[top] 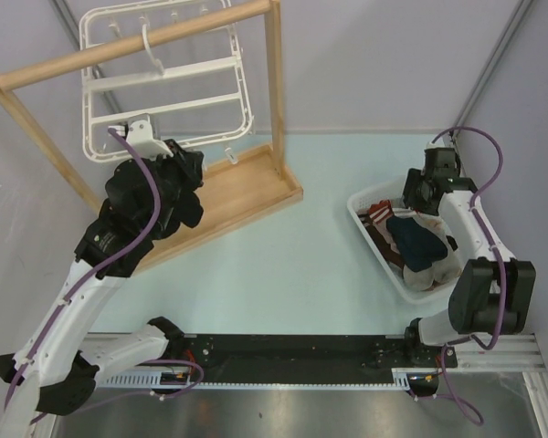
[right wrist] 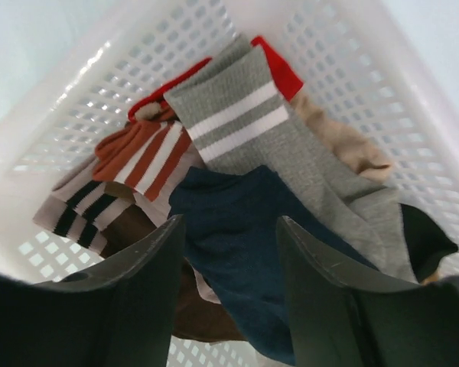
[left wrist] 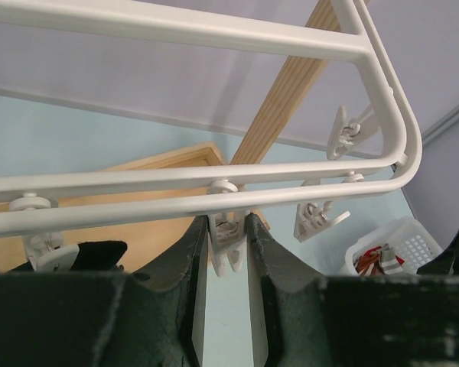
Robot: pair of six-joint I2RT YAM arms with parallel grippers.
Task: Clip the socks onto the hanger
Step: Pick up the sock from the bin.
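Note:
The white hanger (top: 164,82) hangs by its hook from the wooden stand's bar. My left gripper (top: 139,135) is at its lower bar, right of the middle. In the left wrist view the gripper (left wrist: 228,223) is closed on a small white clip (left wrist: 229,246) dangling under the rack's bar (left wrist: 176,180). Black sock fabric (left wrist: 96,254) shows under a neighbouring clip (left wrist: 42,248); it also shows in the top view (top: 187,187). A navy sock (right wrist: 252,245) lies on top of the pile in the basket (top: 365,196). My right gripper (right wrist: 229,229) is open just above it, one finger on each side.
The wooden stand (top: 274,100) has a flat base board (top: 237,196) under the hanger. The basket (right wrist: 84,99) also holds a grey striped sock (right wrist: 252,122), an orange striped sock (right wrist: 141,153), brown and beige garments. More free clips (left wrist: 317,218) hang to the right.

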